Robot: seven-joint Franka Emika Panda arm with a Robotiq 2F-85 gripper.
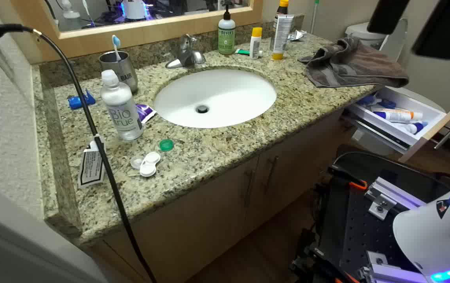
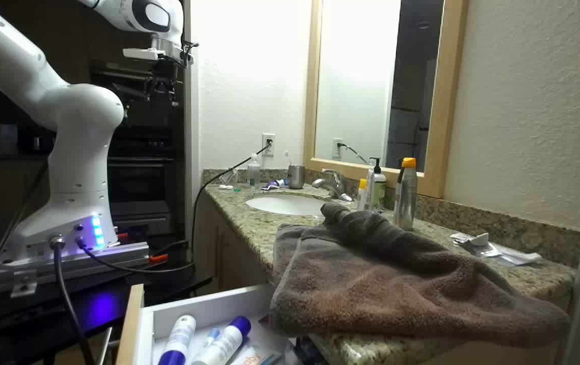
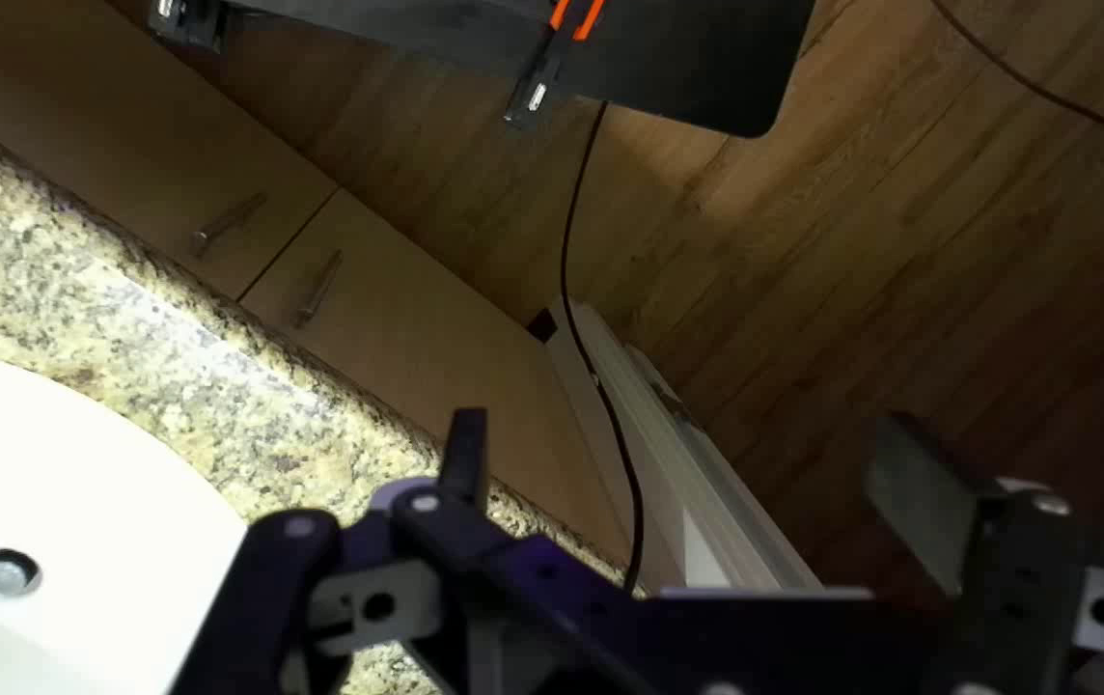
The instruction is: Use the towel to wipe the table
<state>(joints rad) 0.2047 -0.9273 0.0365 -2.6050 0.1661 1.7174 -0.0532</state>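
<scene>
A grey-brown towel (image 1: pixel 355 65) lies crumpled on the far end of the granite countertop (image 1: pixel 225 147), partly over its front edge. In an exterior view the towel (image 2: pixel 386 284) spreads across the near end of the counter, above the open drawer. My gripper (image 3: pixel 692 473) is open, with its fingers wide apart and nothing between them. It hangs high in the air, apart from the towel, as an exterior view (image 2: pixel 162 94) shows. In an exterior view only its dark fingers (image 1: pixel 415 25) show at the top right. The towel is out of the wrist view.
An oval sink (image 1: pixel 217 96) with a faucet (image 1: pixel 187 53) sits mid-counter. A Biotrue bottle (image 1: pixel 122 106), metal cup (image 1: pixel 118 68), lens case (image 1: pixel 150 164) and black cable (image 1: pixel 91 118) are at one end. A soap bottle (image 1: pixel 226 33) and tubes stand behind. An open drawer (image 1: pixel 429 135) juts out.
</scene>
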